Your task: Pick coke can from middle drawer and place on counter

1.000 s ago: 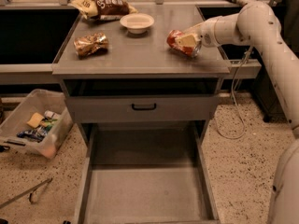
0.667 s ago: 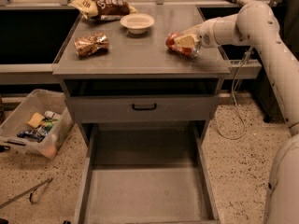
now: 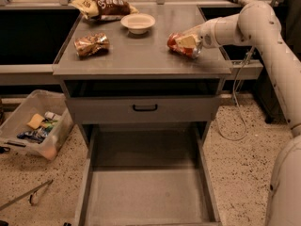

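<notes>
The coke can (image 3: 178, 47) is red and lies tilted on its side at the right part of the counter (image 3: 141, 58), touching or just above the top. My gripper (image 3: 187, 42) reaches in from the right and is opening around the can, its pale fingers (image 3: 188, 40) across the can's body. The middle drawer (image 3: 146, 192) is pulled out low in front of the cabinet, and its grey floor is bare.
On the counter are a gold-brown snack bag (image 3: 91, 44) at the left, a white bowl (image 3: 138, 22) at the back and a brown chip bag (image 3: 104, 5) behind it. A closed drawer front (image 3: 144, 108) has a black handle. A plastic bin (image 3: 35, 126) stands on the floor at the left.
My gripper has begun to open around the can. Nothing else has moved.
</notes>
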`<state>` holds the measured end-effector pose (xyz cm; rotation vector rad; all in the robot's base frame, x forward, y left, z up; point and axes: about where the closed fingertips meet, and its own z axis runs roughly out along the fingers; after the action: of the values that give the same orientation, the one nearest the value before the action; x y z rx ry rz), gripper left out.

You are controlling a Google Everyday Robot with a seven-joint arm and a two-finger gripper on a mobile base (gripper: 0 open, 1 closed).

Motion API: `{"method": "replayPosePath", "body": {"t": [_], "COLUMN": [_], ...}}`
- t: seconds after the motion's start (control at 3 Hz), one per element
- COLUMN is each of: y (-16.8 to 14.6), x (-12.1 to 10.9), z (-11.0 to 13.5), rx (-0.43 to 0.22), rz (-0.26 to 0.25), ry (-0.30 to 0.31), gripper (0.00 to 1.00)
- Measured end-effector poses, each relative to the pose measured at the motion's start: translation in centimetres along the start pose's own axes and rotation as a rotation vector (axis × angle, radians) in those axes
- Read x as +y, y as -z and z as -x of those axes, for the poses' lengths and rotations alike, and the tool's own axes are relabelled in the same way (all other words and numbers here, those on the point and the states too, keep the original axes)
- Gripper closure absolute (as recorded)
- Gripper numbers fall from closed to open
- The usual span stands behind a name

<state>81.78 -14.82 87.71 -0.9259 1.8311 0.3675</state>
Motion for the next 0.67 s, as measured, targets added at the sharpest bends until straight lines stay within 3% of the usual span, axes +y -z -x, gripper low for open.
{"method": "replayPosePath", "body": {"t": [0.67], "y": [-0.01], "x": [0.00], "z": [0.00], "rx": [0.000], "rz": [0.000], "ry": [0.000], "gripper": [0.12]}}
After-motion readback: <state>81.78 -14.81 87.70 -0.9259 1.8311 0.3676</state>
